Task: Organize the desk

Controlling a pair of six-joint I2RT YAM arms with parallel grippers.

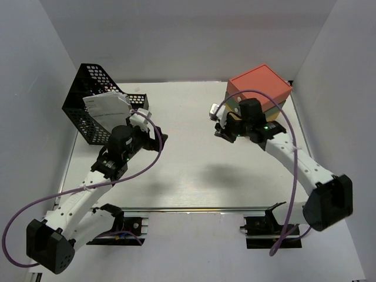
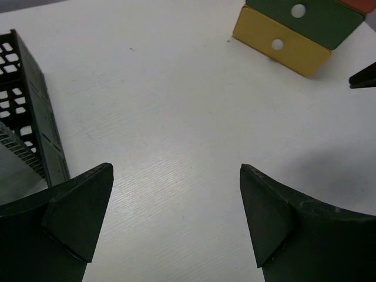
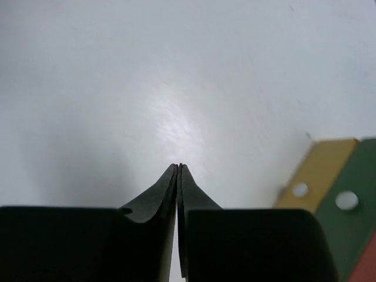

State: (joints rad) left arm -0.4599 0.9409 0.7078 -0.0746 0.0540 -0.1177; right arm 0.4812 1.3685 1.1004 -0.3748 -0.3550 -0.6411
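Note:
The desk point(image 1: 194, 164) is a wide white tabletop with a metal rail along its front edge. My left gripper point(image 1: 151, 126) hovers over its left half beside the black mesh basket. It is open wide with only bare desk point(image 2: 176, 106) showing between its fingers point(image 2: 88, 205). My right gripper point(image 1: 218, 130) is high over the desk just left of the stacked drawer box. Its fingertips point(image 3: 178, 165) are pressed together with nothing between them, and white desk point(image 3: 176, 70) lies beyond them.
A black mesh file basket point(image 1: 88, 100) holding white papers point(image 1: 106, 106) stands at the back left; its wall point(image 2: 35, 117) is close to my left finger. A coral, green and yellow drawer box point(image 1: 261, 88) stands at the back right, its fronts point(image 2: 294, 29) point(image 3: 335, 188) shut.

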